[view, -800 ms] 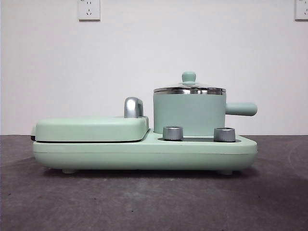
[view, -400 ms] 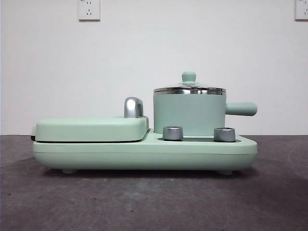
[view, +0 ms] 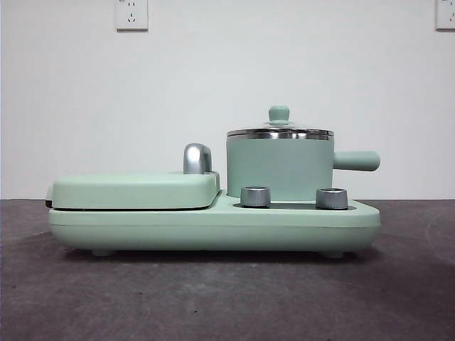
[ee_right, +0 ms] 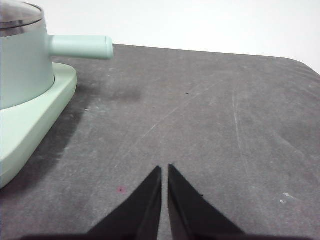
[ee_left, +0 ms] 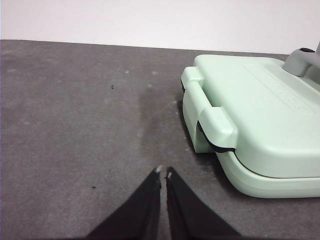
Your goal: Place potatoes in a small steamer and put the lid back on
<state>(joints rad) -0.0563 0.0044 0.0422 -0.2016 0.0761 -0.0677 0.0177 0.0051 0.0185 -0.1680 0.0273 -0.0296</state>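
Observation:
The small steamer (view: pixel 279 168) is a mint-green pot with a stubby side handle (view: pixel 357 160), standing on the right half of a mint-green cooker base (view: pixel 213 227). The lid (view: pixel 279 130), glass with a steel rim and a green knob, sits closed on the steamer. The right wrist view shows the steamer (ee_right: pixel 22 60) and lid (ee_right: pixel 17 15) too. No potatoes are in view. My left gripper (ee_left: pixel 163 174) is shut over bare table beside the cooker's griddle end. My right gripper (ee_right: pixel 165 170) is shut over bare table, off the steamer's handle side.
A flat griddle cover (view: pixel 135 189) with a chrome handle (view: pixel 198 158) fills the cooker's left half. It shows in the left wrist view as well (ee_left: pixel 260 115). Two chrome dials (view: pixel 256 196) stand on the base in front of the steamer. The table is dark grey (view: pixel 227 298).

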